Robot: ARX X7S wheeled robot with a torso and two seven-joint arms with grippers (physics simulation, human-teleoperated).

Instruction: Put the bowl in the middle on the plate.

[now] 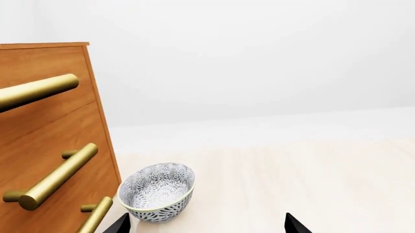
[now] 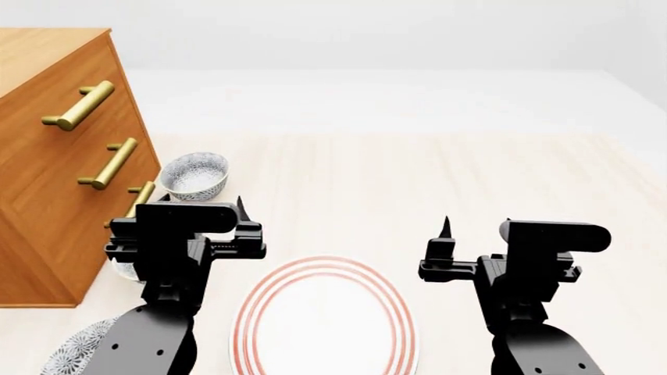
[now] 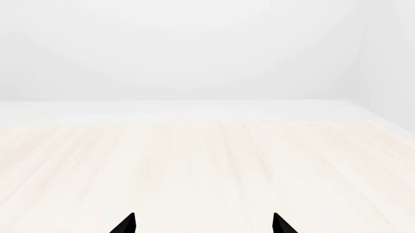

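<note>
Three patterned bowls stand in a row along the dresser in the head view. The far bowl (image 2: 195,175) also shows in the left wrist view as a grey-blue floral bowl (image 1: 157,191) ahead of the left fingertip. The bowl in the middle (image 2: 121,270) is almost wholly hidden behind my left gripper (image 2: 208,212), only a pale sliver showing. The near bowl (image 2: 75,353) peeks out at the bottom corner. The plate (image 2: 325,316), white with red rings, lies between my arms. My left gripper (image 1: 207,228) is open and holds nothing. My right gripper (image 2: 476,233) (image 3: 203,227) is open over bare tabletop.
A wooden dresser (image 2: 52,156) with brass bar handles (image 1: 58,174) stands hard against the bowls on the left. Pale wood tabletop (image 3: 207,165) stretches ahead and to the right, ending at a white wall.
</note>
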